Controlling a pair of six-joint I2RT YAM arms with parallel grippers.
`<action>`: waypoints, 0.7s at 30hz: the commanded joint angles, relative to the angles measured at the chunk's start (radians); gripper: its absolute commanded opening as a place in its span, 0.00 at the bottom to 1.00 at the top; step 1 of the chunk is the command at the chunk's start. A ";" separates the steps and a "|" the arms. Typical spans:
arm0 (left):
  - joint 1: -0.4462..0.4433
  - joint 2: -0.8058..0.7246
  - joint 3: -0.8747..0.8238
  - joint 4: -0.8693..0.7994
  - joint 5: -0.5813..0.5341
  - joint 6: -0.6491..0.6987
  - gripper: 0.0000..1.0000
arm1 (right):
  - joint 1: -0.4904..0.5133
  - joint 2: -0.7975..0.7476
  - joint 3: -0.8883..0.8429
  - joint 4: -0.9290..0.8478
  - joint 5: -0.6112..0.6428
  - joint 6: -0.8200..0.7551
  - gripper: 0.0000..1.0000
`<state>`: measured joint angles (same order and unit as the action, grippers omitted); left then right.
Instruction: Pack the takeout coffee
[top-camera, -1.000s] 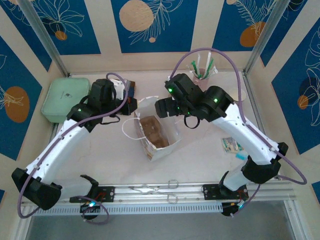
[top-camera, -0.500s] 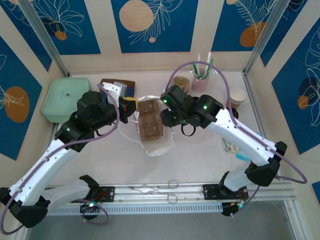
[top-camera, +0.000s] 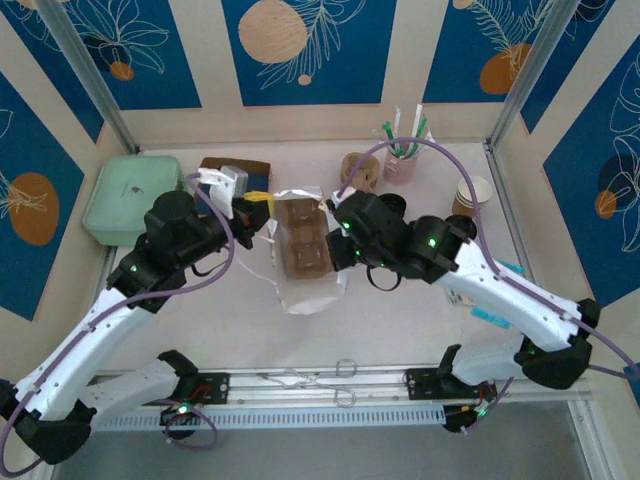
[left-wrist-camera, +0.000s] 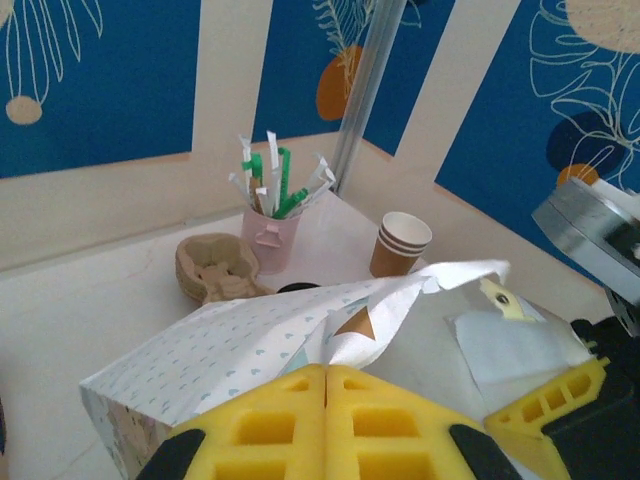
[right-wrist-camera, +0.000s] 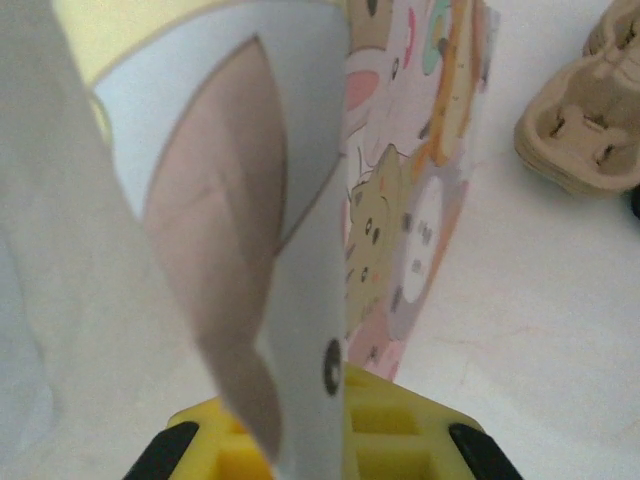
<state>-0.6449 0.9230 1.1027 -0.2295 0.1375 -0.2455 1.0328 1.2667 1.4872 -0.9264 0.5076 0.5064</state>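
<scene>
No legible text, brand or no. is showing anywhere in shot. The paper bag (right-wrist-camera: 415, 190) is carrying cartoon animal faces on its pink printed side and a tiny teardrop pattern on another wall, w/o readable lettering. A small emblem is sitting on the mint-green box (top-camera: 128, 196), too small to make out.

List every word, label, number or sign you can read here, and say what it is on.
No text is readable.
Green container: there is a small mark on the lid, too small to read.
Paper bag: printed with cartoon animals and sweets, no words visible.
</scene>
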 joint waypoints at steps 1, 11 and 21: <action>-0.019 -0.044 -0.023 0.079 -0.018 0.054 0.00 | 0.018 -0.091 -0.071 0.163 0.092 -0.026 0.00; -0.098 -0.092 -0.051 0.120 -0.099 0.130 0.00 | 0.005 -0.151 -0.177 0.289 0.127 -0.066 0.00; -0.120 -0.076 -0.044 0.111 -0.137 0.156 0.00 | 0.000 -0.130 -0.151 0.268 0.106 -0.067 0.00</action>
<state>-0.7574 0.8505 1.0554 -0.1490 0.0353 -0.1146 1.0401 1.1381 1.3155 -0.6914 0.6029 0.4511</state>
